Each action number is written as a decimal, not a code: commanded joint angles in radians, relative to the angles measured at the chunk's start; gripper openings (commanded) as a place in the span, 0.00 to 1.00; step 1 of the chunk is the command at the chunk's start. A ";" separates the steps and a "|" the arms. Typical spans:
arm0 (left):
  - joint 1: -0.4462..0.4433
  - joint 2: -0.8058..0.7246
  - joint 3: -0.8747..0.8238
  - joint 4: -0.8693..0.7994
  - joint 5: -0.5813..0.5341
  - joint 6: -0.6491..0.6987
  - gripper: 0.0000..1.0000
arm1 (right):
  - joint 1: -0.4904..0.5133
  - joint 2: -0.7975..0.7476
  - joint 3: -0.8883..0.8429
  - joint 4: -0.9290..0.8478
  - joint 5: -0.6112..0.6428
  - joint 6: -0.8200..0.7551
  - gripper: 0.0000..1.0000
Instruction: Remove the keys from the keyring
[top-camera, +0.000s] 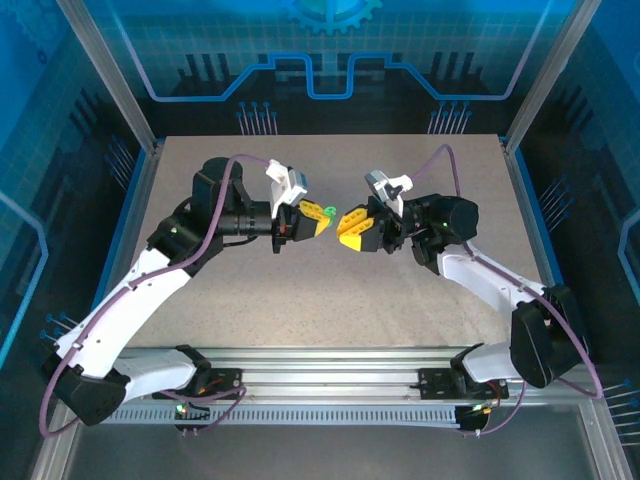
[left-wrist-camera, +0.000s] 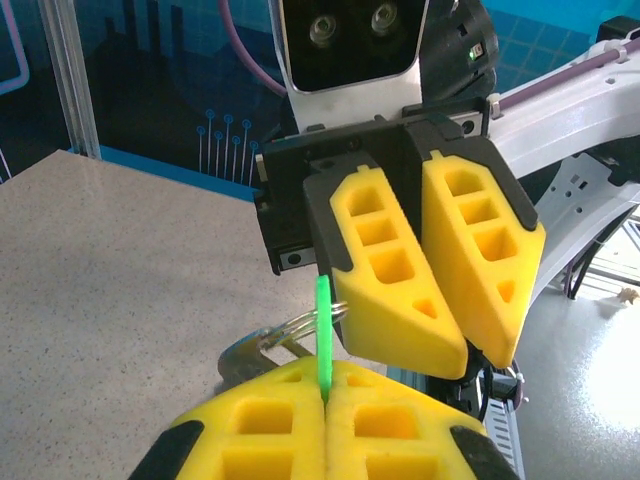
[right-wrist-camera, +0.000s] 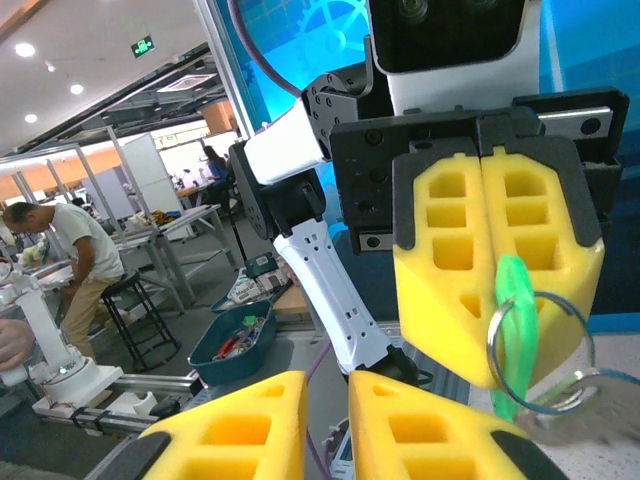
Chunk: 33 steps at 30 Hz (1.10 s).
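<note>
My left claw is clamped on the green key, ring dangling; my right claw, just right, stands slightly apart.

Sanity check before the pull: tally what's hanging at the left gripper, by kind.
green-headed key: 1
keyring: 1
grey metal piece: 1
Total: 3
</note>
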 joint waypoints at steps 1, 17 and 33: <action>0.006 -0.020 -0.020 0.041 0.017 -0.003 0.00 | -0.022 -0.007 0.028 0.036 -0.001 0.013 0.24; 0.008 -0.009 0.009 0.097 0.162 -0.055 0.00 | -0.067 0.011 0.017 0.033 0.035 -0.046 0.66; 0.008 -0.012 -0.005 0.123 0.137 -0.060 0.00 | -0.007 0.055 0.069 0.036 0.041 -0.026 0.46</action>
